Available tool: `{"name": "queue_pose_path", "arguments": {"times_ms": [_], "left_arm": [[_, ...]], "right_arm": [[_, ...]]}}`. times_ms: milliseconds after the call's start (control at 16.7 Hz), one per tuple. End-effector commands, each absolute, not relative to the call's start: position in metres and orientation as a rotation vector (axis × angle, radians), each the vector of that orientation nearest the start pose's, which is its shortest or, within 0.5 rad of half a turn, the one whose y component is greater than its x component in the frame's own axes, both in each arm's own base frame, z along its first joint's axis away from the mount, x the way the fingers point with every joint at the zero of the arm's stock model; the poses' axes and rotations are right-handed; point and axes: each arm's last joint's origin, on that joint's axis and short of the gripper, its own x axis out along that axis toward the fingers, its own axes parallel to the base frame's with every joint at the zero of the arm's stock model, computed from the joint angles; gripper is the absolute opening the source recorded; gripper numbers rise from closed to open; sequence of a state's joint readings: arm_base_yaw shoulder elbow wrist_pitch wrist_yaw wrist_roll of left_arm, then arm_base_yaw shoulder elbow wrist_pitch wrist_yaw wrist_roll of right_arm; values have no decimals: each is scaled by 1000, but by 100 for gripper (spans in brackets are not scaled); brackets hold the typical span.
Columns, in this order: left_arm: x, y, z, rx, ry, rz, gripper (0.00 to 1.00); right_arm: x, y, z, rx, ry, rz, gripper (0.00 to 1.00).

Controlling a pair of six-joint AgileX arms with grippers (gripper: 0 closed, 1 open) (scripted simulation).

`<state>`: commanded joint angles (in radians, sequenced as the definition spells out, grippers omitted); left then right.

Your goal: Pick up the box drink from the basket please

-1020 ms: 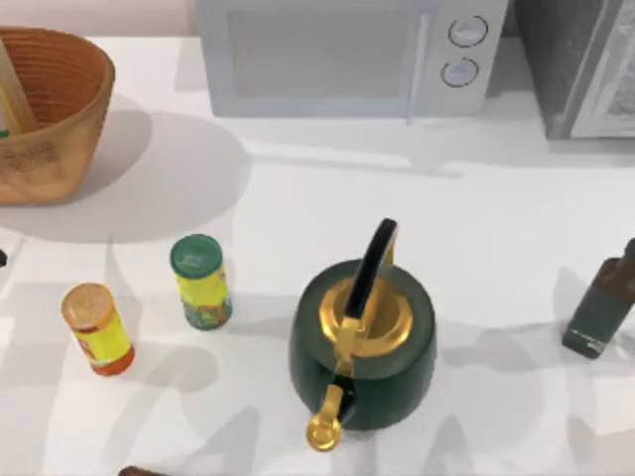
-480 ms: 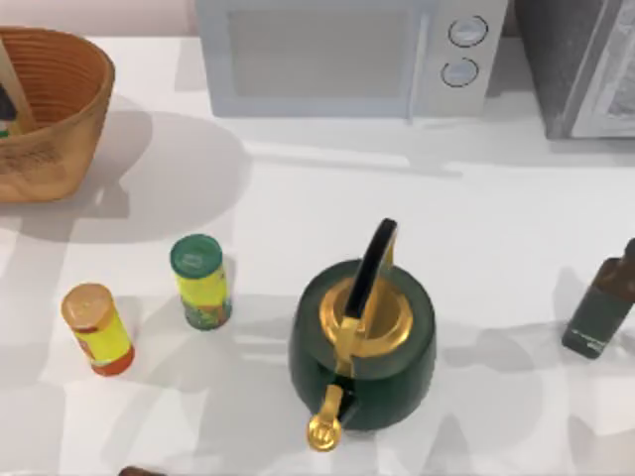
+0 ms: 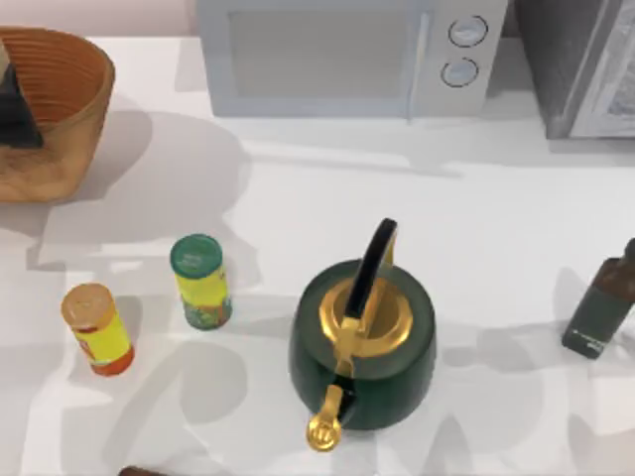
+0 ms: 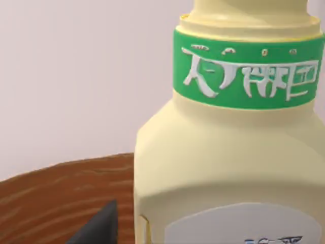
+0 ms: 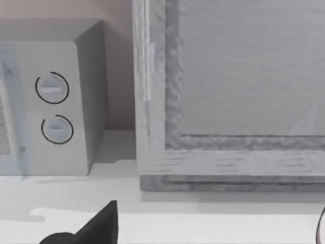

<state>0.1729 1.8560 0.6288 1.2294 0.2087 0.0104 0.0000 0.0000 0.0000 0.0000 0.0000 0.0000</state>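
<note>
from above, the basket [image 3: 50,109] sits at the far left edge of the table, partly cut off by the frame, well apart from everything else. the left gripper [image 3: 15,104] is a dark shape down inside the basket, against its left part; whether its fingers are spread or pinching, i cannot tell from here. a wide stretch of bare white table [image 3: 397,188] runs between the basket and the microwave [image 3: 347,55] along the back edge. nearer the front, the yellow can with the green lid [image 3: 200,281] stands just beside the yellow can with the orange lid [image 3: 95,328], both upright. the green kettle [image 3: 362,342] stands in the middle, its spout toward the front edge, with open room on all sides. a dark bottle [image 3: 600,302] stands at the right edge.

left wrist view now: the box drink [image 4: 233,152] is right up close, pale yellow with a green band of white lettering around its neck, standing upright against the brown basket wall [image 4: 56,198]. one dark finger [image 4: 99,226] pokes in just beside the drink; touching or apart, i cannot tell.

right wrist view: the right arm faces the microwave's two dials [image 5: 53,109] and a grey cabinet [image 5: 228,91] beside it, with bare table in front. one dark finger [image 5: 96,226] shows over the table; how far that gripper is open, cannot tell.
</note>
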Motion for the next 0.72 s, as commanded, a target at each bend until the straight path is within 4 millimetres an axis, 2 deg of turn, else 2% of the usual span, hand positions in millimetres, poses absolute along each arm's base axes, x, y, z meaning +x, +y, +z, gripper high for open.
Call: {"name": "queue_pose_path", "arguments": {"times_ms": [180,420,480,720], "left_arm": [[338,58,128,-3,8,-11,100],[338,58,128,-3,8,-11,100],[338,57,135,7,-15,-13,100],[347,57,129,-4,10,-11,100]], "right_arm": [[106,-1,160,0,0,0,100],[106,-1,160,0,0,0,100],[106,-1,160,0,0,0,100],[106,-1,160,0,0,0,100]]}}
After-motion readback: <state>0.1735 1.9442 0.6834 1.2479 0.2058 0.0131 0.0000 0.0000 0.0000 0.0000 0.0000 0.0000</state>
